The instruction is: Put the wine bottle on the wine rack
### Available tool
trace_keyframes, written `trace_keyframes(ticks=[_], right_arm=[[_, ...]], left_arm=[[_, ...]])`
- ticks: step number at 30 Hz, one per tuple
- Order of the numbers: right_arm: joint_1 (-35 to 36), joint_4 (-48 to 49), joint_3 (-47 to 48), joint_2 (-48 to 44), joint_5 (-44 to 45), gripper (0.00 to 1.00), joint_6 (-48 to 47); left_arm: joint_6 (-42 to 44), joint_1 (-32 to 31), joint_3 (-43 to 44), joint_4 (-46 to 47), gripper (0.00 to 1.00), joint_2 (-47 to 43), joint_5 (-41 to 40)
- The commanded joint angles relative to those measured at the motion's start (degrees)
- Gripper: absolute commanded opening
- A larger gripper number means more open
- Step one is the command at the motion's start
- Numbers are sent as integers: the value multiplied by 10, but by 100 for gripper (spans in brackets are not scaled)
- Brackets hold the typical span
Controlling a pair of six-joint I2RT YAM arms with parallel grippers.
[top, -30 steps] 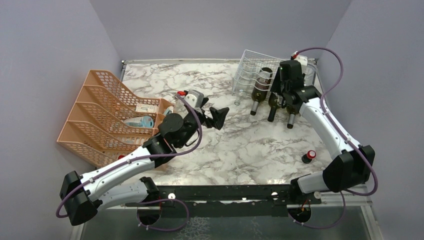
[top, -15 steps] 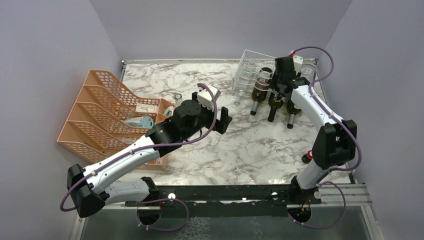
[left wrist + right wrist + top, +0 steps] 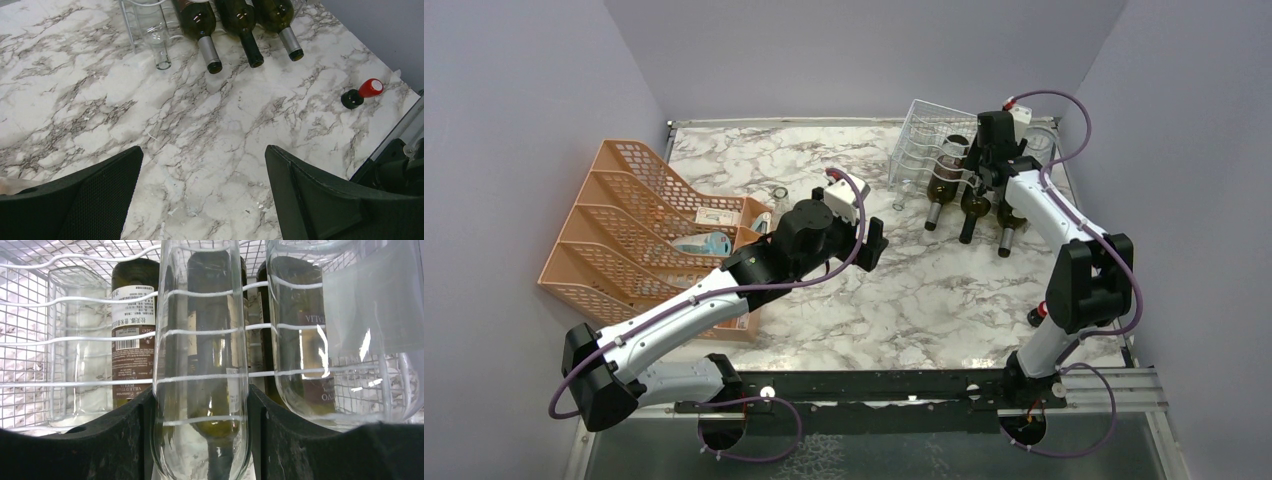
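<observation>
The wine bottle (image 3: 200,340) is clear glass with no label of its own. It sits between the two black fingers (image 3: 125,440) of the right end effector (image 3: 200,407), which is clamped onto it from both sides. In the right wrist view its long axis runs straight up and down the frame, crossing the level wavy wires of the wine rack (image 3: 30,340) and lying parallel to the bottles behind it. Its rounded end is at the bottom edge (which end is the neck cannot be told). It is at the rack, at the table's far right corner.

Left of the held bottle, a dark bottle (image 3: 132,330) carries a white sticker with a barcode and small print over a brown label. The lettering is too small and warped to read.

In the left wrist view, three dark bottles (image 3: 240,20) lie side by side with necks pointing towards the near edge, beside a clear one (image 3: 157,45). A red-capped stopper (image 3: 361,93) lies on the marble table (image 3: 150,125).

The left end effector (image 3: 200,200) hangs spread wide over the table, gripping nothing.
</observation>
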Motion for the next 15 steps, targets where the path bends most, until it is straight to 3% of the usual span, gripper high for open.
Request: trace_keyframes(ticks=[1,10,15], right_arm=[[-3,78,-10,0,23,1,-23],[-3,117,-24,23,44,2,-44],[-5,113,-24,37,32,22,-46]], left_arm=[[6,1,17,7,99,1,13],[9,1,17,7,99,1,17],[9,1,18,6,99,-2,17]])
